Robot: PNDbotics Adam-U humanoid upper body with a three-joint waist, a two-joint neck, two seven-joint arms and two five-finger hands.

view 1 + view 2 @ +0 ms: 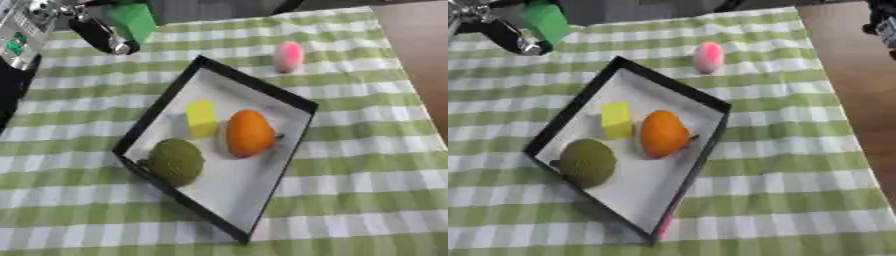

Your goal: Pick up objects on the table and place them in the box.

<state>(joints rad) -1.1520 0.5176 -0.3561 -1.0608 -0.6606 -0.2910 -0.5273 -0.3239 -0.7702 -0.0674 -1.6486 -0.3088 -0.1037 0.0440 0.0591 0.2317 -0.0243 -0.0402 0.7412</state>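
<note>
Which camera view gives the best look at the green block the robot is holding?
The left eye view: the green block shows further inside the picture, gripped by the left hand. The right eye view shows the same block about as large, tight against the top edge.

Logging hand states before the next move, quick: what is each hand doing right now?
Left hand: shut on the green block, raised at the table's far left.
Right hand: only partly visible at the upper right; cannot be told.

Bare box [262, 192] floor beside orange fruit [249, 133], near corner free.
</note>
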